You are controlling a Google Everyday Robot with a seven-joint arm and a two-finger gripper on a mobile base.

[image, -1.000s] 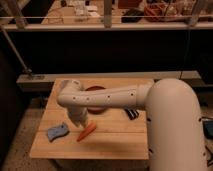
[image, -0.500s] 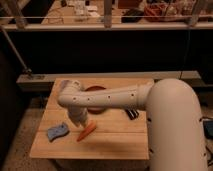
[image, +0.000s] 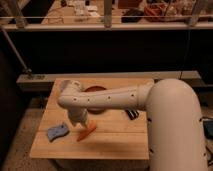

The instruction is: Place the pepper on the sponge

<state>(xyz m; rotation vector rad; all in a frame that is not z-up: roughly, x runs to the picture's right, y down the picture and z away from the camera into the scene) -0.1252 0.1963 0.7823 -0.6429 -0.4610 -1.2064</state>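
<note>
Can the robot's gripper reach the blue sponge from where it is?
Probably yes. The gripper sits low at the pepper, and the sponge lies just beside it on the wooden table, with nothing standing between them.

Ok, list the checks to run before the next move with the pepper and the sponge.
1. The pepper is in view, lying on the table: ok.
2. The sponge is uncovered, left of the pepper: ok.
3. Pepper on the sponge: not ok, they lie apart.
4. The gripper is at the pepper's upper end: ok.
5. Pepper held: cannot tell.
6. The plate is behind the arm, off the way to the sponge: ok.
</note>
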